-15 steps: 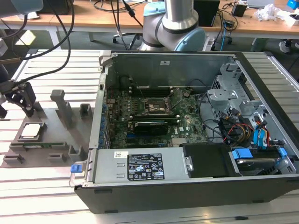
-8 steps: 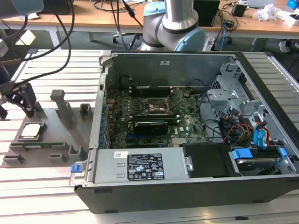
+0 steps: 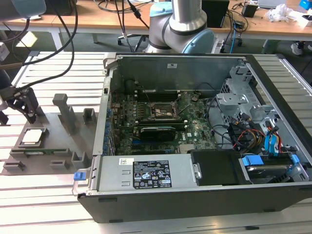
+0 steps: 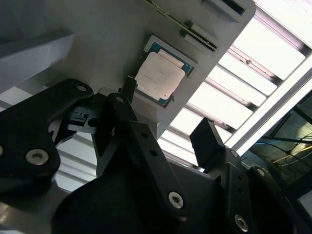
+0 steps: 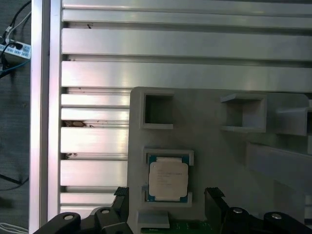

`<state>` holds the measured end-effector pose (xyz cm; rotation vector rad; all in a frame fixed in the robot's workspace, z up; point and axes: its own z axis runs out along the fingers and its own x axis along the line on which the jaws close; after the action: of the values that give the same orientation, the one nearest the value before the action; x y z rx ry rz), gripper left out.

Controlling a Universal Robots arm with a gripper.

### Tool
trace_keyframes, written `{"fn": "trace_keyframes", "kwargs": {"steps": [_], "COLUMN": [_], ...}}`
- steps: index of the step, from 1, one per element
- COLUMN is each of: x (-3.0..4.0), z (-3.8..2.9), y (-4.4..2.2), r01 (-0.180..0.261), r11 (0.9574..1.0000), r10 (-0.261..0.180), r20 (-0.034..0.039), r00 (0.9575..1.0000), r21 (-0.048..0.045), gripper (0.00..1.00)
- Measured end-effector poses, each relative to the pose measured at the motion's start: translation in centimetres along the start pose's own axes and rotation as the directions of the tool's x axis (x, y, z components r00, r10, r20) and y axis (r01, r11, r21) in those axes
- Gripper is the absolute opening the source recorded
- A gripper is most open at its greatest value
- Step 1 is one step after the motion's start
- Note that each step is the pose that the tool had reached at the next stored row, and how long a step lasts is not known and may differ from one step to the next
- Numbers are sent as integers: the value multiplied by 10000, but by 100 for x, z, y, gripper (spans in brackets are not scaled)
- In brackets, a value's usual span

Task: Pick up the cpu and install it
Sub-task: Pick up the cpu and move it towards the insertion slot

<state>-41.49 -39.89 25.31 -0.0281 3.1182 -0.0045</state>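
Black-fingered, our gripper [image 5: 166, 195] hangs open and empty over the small flat square silver-topped cpu [image 5: 168, 179], which lies in its pocket on the grey moulded fixture plate [image 5: 219, 161]; we judge it light, rigid, delicate underneath, best pinched by opposite edges.

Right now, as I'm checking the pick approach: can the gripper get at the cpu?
Probably yes. The cpu lies uncovered in its nest on the grey fixture, and the open gripper hangs close to it with nothing between them. The nest's low walls may limit where it can grip.
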Motion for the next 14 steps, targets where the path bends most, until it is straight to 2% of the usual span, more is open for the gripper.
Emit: {"fn": "trace_keyframes", "kwargs": {"steps": [14], "x": [1], "z": [42], "y": [0], "r01": [0], "r11": [10000], "r10": [0], "r20": [0], "r00": [10000], "r21": [0], "gripper": [72]}}
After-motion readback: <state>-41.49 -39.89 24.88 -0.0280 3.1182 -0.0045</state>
